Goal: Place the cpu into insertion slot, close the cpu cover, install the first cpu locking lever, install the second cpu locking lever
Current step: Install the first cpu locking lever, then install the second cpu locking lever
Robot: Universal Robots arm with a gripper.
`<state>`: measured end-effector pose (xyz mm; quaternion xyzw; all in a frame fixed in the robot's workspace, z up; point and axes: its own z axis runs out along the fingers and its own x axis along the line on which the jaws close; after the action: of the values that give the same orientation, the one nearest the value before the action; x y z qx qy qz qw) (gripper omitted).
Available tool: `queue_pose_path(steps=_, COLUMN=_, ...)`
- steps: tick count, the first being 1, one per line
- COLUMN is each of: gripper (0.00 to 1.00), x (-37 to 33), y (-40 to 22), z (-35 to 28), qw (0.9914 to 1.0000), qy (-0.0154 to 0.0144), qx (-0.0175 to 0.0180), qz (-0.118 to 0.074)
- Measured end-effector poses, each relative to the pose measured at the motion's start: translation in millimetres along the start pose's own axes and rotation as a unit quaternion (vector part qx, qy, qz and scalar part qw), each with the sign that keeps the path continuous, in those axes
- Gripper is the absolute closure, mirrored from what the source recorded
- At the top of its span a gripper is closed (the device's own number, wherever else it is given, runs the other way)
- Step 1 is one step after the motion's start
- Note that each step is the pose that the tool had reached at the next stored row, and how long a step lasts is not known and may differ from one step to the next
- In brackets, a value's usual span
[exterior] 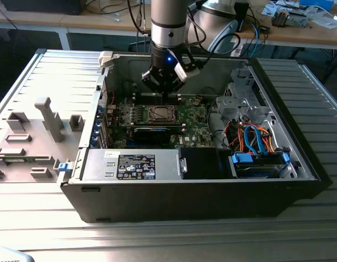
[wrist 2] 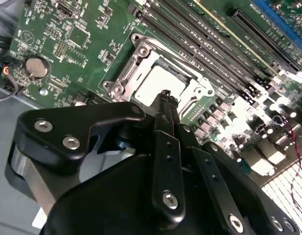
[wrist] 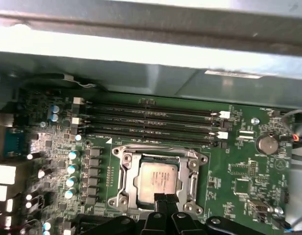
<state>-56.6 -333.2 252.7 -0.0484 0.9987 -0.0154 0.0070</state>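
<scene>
One chip matters here, and I judge it already seated: the cpu [wrist: 158, 182] lies flat in the slot [wrist: 120, 181], its dull silver top square to the metal rim in both wrist views. What I take for the cover [wrist: 159, 158] reads as a thin silver frame lying down around the chip, though I cannot tell from these pictures whether it is fully flat or whether either lever is latched. My gripper [wrist: 165, 200] hangs just above the near edge of the chip, fingers pressed together into one narrow tip with nothing held between them; in the second wrist view that closed tip [wrist 2: 164, 98] sits right over the chip [wrist 2: 158, 83]. In the exterior view the arm stands upright over the board [exterior: 193, 123] inside the open case [exterior: 299, 164], with the gripper [exterior: 164, 94] low above the socket [exterior: 159, 114]. I read the step in hand as pressing or checking with the closed tip. To do it well I would keep the tip vertical, push on the frame metal and not on the chip face, and go down slowly, because the black memory slots [wrist: 151, 125] sit just beside the socket and the small capacitors [wrist: 72, 169] stand near. Any sideways drag could skew the chip on the pins beneath, so I want straight, gentle contact.
</scene>
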Motion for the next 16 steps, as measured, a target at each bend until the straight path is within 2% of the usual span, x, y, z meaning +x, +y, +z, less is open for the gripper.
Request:
queue_pose_path(steps=7, gripper=0.89, x=0.1, y=-0.5, z=-0.7, qw=1.00000, qy=0.0001, qx=-0.0003, qz=0.000)
queue_pose_path(steps=8, gripper=0.89, x=1.1, y=-10.9, z=-0.2, qw=0.99993, qy=-0.0011, qx=-0.0117, qz=0.000)
queue_pose_path(steps=9, gripper=0.89, x=2.2, y=-22.7, z=0.2, qw=0.99965, qy=-0.0025, qx=-0.0263, qz=0.000)
queue_pose_path(steps=10, gripper=0.89, x=2.6, y=-26.3, z=0.4, qw=0.99942, qy=-0.0033, qx=-0.0338, qz=0.001)
queue_pose_path(steps=11, gripper=0.89, x=2.8, y=-28.9, z=0.4, qw=0.99921, qy=-0.0038, qx=-0.0397, qz=0.001)
queue_pose_path(steps=13, gripper=0.89, x=3.9, y=-39.7, z=0.7, qw=0.99828, qy=-0.0056, qx=-0.0583, qz=0.001)
queue_pose_path(steps=14, gripper=0.89, x=4.2, y=-42.6, z=0.9, qw=0.99802, qy=-0.0061, qx=-0.0626, qz=0.001)
queue_pose_path(steps=15, gripper=0.89, x=4.7, y=-46.8, z=1.4, qw=0.99758, qy=-0.0067, qx=-0.0692, qz=0.001)
queue_pose_path(steps=16, gripper=0.89, x=5.5, y=-51.2, z=2.1, qw=0.99692, qy=-0.0076, qx=-0.0780, qz=0.001)
